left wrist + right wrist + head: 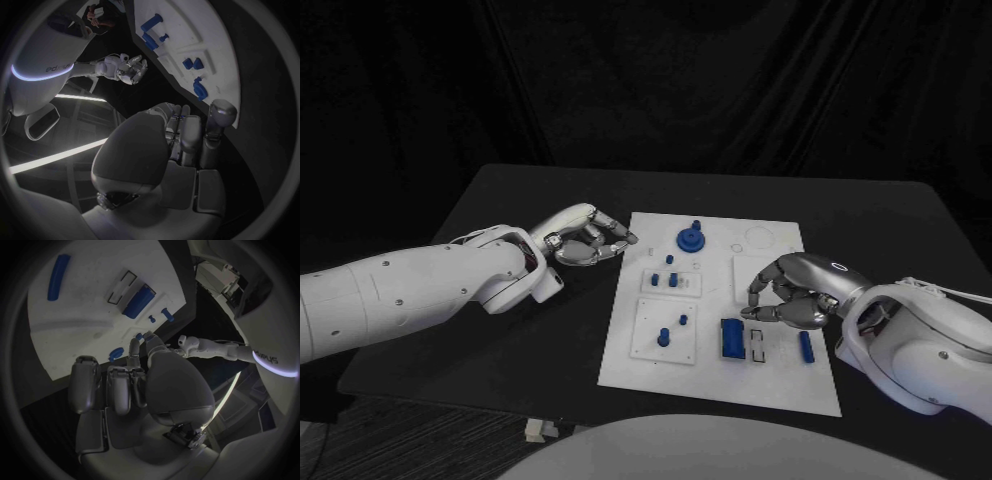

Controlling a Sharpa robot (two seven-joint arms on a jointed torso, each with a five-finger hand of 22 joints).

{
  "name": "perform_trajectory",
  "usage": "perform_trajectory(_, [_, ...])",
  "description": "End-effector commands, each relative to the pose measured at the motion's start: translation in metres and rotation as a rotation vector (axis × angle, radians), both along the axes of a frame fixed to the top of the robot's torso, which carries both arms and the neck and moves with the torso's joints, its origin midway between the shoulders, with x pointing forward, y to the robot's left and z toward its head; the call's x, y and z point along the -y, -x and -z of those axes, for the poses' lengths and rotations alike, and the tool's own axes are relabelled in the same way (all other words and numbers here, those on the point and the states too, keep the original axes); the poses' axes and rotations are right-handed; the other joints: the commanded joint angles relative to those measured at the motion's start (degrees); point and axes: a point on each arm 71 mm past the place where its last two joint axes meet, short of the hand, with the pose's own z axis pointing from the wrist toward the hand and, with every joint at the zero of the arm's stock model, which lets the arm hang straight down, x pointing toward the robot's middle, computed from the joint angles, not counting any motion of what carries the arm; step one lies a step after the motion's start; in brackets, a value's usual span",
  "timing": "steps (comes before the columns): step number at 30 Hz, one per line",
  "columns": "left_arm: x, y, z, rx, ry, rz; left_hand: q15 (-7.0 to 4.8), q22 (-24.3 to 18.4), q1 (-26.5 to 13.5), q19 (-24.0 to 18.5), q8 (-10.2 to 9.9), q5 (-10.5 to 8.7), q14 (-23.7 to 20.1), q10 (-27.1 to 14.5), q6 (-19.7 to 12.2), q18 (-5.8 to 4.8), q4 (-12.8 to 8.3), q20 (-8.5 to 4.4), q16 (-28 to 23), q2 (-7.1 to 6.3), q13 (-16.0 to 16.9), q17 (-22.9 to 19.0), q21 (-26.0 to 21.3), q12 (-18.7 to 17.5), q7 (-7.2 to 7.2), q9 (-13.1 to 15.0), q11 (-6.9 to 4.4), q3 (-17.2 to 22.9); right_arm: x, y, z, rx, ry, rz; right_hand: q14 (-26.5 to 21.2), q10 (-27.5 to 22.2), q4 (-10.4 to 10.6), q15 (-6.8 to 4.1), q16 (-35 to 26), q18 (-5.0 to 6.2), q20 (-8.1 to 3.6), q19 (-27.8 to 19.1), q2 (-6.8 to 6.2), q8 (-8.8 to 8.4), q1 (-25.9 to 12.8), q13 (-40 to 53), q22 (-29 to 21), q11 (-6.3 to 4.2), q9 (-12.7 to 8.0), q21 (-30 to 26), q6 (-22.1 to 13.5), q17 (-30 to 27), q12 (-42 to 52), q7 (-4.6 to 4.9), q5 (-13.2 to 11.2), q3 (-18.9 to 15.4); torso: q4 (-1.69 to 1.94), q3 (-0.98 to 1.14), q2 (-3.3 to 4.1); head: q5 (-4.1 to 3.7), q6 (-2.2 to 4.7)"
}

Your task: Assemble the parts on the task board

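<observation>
Hovering over the right part of the task board (718,385), the right hand (790,295) has its fingers curled in, and the tips come together above the empty rectangular slot (759,344); I cannot tell if a small part is pinched there or if the hand is only clenched. The left hand (589,238) is at the left edge of the board, near its far corner, also with fingers curled in, and again I cannot tell whether it holds anything. The parts lie on the white board: a blue block (731,338) just beside the slot, a long blue bar (806,346) on the other side of the slot, a round blue piece (691,239) near the far edge, and small blue pegs (665,338) on the raised white plates at the left. What could go wrong, in my judgement, is this: if the right hand does hold a small part, a tilted approach may jam it at the slot edge or let it slip out. The curled fingers may also push the block, because it is so near. The left hand is close to the board edge and could shift the whole board by touching it. The black table (516,340) is flat and matte, and dark curtains (646,80) hang behind it.
</observation>
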Motion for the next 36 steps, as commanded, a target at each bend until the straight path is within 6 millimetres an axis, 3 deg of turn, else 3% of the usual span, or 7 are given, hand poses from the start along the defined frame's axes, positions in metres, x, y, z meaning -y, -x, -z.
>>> perform_trajectory(1, [0.001, 0.001, -0.001, 0.007, 0.013, 0.008, 0.01, 5.8, 0.0, -0.4, 0.2, 0.32, -0.6, 0.5, -0.1, 0.38, 0.0, -0.13, -0.2, 0.36, 0.0, -0.1, -0.2, -0.1, 0.41, 0.1, -0.08, 0.5, -0.008, 0.009, -0.005, 0.229, 0.021, -0.138, 5.8, 6.0, 1.0, 0.12, 0.2, -0.59, 0.18, 1.6, -0.07, 3.19, 0.8, 15.1, 11.8, -0.44, 1.7, 0.4, 0.1, 14.2, 0.2, -0.44, -0.6, -1.0, 0.04, -0.02, 0.01, -0.06, 0.00])
perform_trajectory(8, [0.001, 0.001, -0.001, 0.005, 0.012, 0.009, 0.01, 5.8, 0.0, -0.4, 0.2, 0.32, -0.6, 0.5, -0.1, 0.38, 0.0, -0.13, -0.2, 0.36, 0.0, -0.1, -0.2, -0.1, 0.41, 0.1, -0.08, 0.5, -0.011, 0.018, 0.009, 0.236, 0.071, -0.178, 5.8, 6.0, 4.5, -0.24, 0.2, -0.58, -0.08, 1.5, -1.33, 10.96, 2.0, 15.1, 11.7, -0.86, 6.9, 0.4, -2.5, 14.1, 0.2, -0.93, -3.3, -2.4, 0.04, -0.02, 0.04, -0.22, 0.00])
perform_trajectory(10, [0.001, 0.001, -0.001, 0.005, 0.013, 0.010, 0.01, 5.8, 0.0, -0.4, 0.2, 0.32, -0.6, 0.5, -0.1, 0.38, 0.0, -0.13, -0.2, 0.36, 0.0, -0.1, -0.2, -0.1, 0.41, 0.1, -0.08, 0.5, -0.011, 0.020, 0.013, 0.230, 0.089, -0.185, 5.8, 6.0, 7.2, -0.30, 0.2, -0.54, -0.23, 1.4, -2.81, 16.44, 3.1, 15.1, 11.7, -1.02, 11.0, 0.3, -4.5, 14.1, 0.2, -1.12, -5.8, -2.5, 0.03, -0.02, 0.04, -0.24, 0.00])
perform_trajectory(13, [0.002, 0.001, 0.000, 0.005, 0.013, 0.011, 0.01, 5.8, 0.0, -0.4, 0.2, 0.32, -0.6, 0.5, -0.1, 0.38, 0.0, -0.13, -0.2, 0.36, 0.0, -0.1, -0.2, -0.1, 0.41, 0.1, -0.08, 0.5, -0.012, 0.022, 0.016, 0.222, 0.111, -0.192, 5.7, 6.0, 9.2, -0.40, 0.1, -0.51, -0.36, 1.3, -3.77, 20.17, 3.7, 15.1, 11.7, -1.20, 13.7, 0.2, -5.8, 14.1, 0.2, -1.33, -6.8, -2.3, -0.02, -0.01, 0.01, -0.13, 0.00])
perform_trajectory(15, [0.002, 0.001, 0.000, 0.004, 0.013, 0.011, 0.01, 5.8, 0.0, -0.4, 0.2, 0.32, -0.6, 0.5, -0.1, 0.38, 0.0, -0.13, -0.2, 0.36, 0.0, -0.1, -0.2, -0.1, 0.41, 0.1, -0.08, 0.5, -0.013, 0.023, 0.019, 0.213, 0.128, -0.196, 5.7, 6.0, 9.4, -0.70, 0.1, -0.51, -0.37, 1.2, -4.74, 23.79, 2.6, 15.1, 11.6, -1.40, 16.4, 0.1, -6.4, 14.0, 0.2, -1.55, -9.2, -2.6, 0.01, -0.01, 0.03, -0.17, 0.00])
perform_trajectory(18, [0.002, 0.001, 0.000, 0.004, 0.013, 0.011, 0.01, 5.8, 0.0, -0.4, 0.2, 0.32, -0.6, 0.5, -0.1, 0.38, 0.0, -0.13, -0.2, 0.36, 0.0, -0.1, -0.2, -0.1, 0.41, 0.1, -0.08, 0.5, -0.014, 0.024, 0.023, 0.195, 0.150, -0.200, 5.7, 6.0, 9.5, -0.91, 0.1, -0.45, -0.65, 1.2, -5.26, 26.96, 2.2, 15.1, 11.6, -1.72, 19.0, -0.1, -7.5, 13.9, 0.2, -1.87, -10.0, -2.4, -0.05, -0.02, 0.04, -0.11, 0.00])
perform_trajectory(36, [0.001, 0.002, 0.002, -0.001, 0.013, 0.011, 0.00, 5.8, 0.0, -0.5, 0.2, 0.35, -0.6, 0.6, 0.0, 0.40, 0.0, -0.13, -0.2, 0.35, 0.0, -0.2, -0.2, -0.1, 0.50, 0.1, -0.07, 0.5, -0.017, 0.024, 0.035, 0.142, 0.210, -0.204, 5.7, 6.0, 9.5, -1.16, 0.0, -0.33, -0.89, 0.9, -6.00, 28.55, 1.7, 15.1, 11.4, -1.96, 20.5, -0.7, -9.2, 13.8, 0.2, -1.89, -11.4, -2.6, 0.03, -0.02, 0.02, -0.12, 0.00])
